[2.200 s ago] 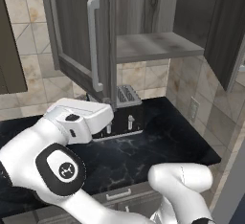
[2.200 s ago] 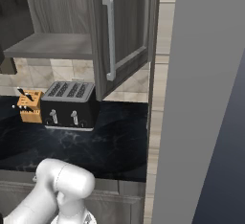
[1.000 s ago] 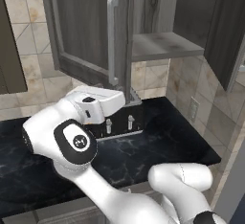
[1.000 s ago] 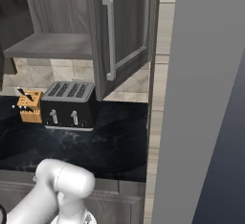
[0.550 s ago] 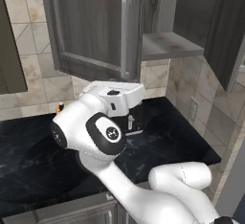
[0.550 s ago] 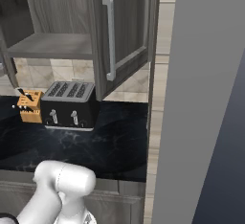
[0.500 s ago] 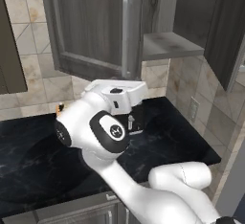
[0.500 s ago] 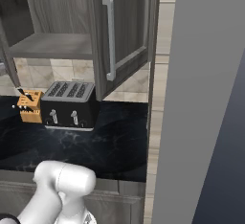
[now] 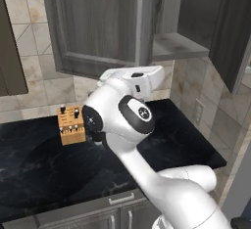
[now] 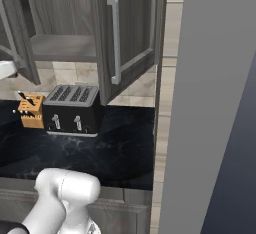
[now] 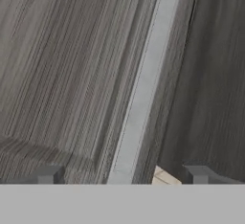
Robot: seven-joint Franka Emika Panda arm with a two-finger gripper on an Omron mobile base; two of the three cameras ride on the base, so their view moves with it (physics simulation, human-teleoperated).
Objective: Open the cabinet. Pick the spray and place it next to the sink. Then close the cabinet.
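The cabinet (image 9: 103,22) is the dark grey wood-grain wall unit above the counter. Its left door (image 11: 62,74) stands partly open, with the long silver handle (image 9: 139,27) upright. The right door (image 10: 132,33) hangs wide open, leaving the bare inner shelf (image 9: 179,44) in sight. My gripper (image 11: 123,174) is open and close to the left door's face, and the silver handle (image 11: 143,84) runs between the two finger tips (image 11: 48,174). My white hand (image 9: 144,76) sits just under that door's lower edge. The spray and the sink are out of view.
A black toaster (image 10: 72,109) and a wooden knife block (image 9: 71,124) stand at the back of the black marbled counter (image 9: 186,145). Low cabinets with short handles (image 9: 121,198) run below. A tall grey panel (image 10: 215,108) closes off the right side.
The left cabinet door has swung from wide open to partly open, with my hand travelling right along with it. The knife block has come into sight behind the arm.
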